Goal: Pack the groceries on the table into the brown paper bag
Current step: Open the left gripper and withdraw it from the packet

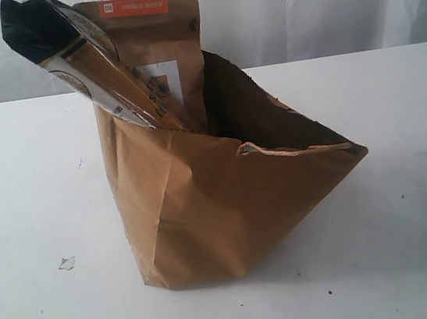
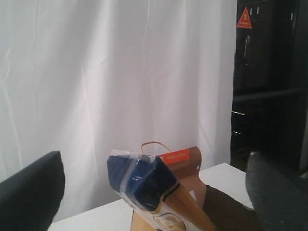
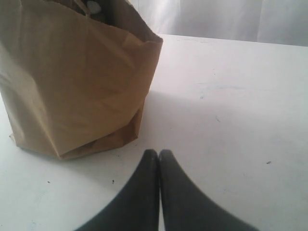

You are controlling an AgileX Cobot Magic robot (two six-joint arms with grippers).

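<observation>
Tall kraft-brown paper carrier bag (image 1: 227, 205), standing loaded on wide white tabletop (image 1: 29, 192).
Long dark-blue noodle packet (image 1: 78, 59) and brown windowed orange-labelled pouch (image 1: 162, 40) are sticking up out of the bag's mouth, packet leaning across pouch. Left gripper (image 2: 154, 190) is hovering with jaws spread wide and empty, the packet's top lying beyond its fingers. Right gripper (image 3: 159, 154) is sitting low over the tabletop, fingers pressed together, bag ahead of its tips, not touching.

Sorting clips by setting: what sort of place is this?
Probably a lab or test bay, not a shop: a plain white table, a white curtain backdrop, and a dark cabinet with a warning triangle.
</observation>
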